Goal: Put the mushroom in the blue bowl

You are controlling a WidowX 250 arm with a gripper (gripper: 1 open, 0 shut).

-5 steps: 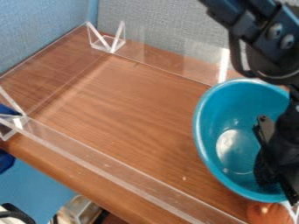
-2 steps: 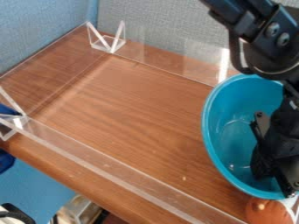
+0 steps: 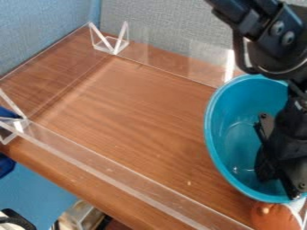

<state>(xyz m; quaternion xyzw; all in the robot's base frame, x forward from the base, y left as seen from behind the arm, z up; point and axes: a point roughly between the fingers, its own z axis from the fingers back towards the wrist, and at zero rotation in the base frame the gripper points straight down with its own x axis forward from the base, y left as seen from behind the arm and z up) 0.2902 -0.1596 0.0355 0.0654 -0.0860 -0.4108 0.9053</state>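
Note:
The blue bowl [image 3: 228, 135] stands at the right of the wooden table, glossy teal, with its opening tipped toward the camera. My black gripper [image 3: 285, 176] hangs over the bowl's right half and reaches down inside it. Its jaws are shut, and the dark fingers hide whatever may lie between them. A small reddish-brown rounded thing, the mushroom [image 3: 271, 215], shows at the bottom right. It lies outside the bowl, just in front of its near rim, and is partly cut off by the frame edge.
Low clear acrylic walls [image 3: 72, 148] fence the brown wooden tabletop [image 3: 120, 99], with corner brackets [image 3: 108, 39] at the back left. The arm's black body [image 3: 270, 31] fills the upper right above the bowl. A blue wall stands behind.
The bowl has barely moved; its opening looks about the same size and its left rim sits slightly farther right than at first. The pale patch seen inside it earlier is gone. The gripper has stayed over the bowl's right side.

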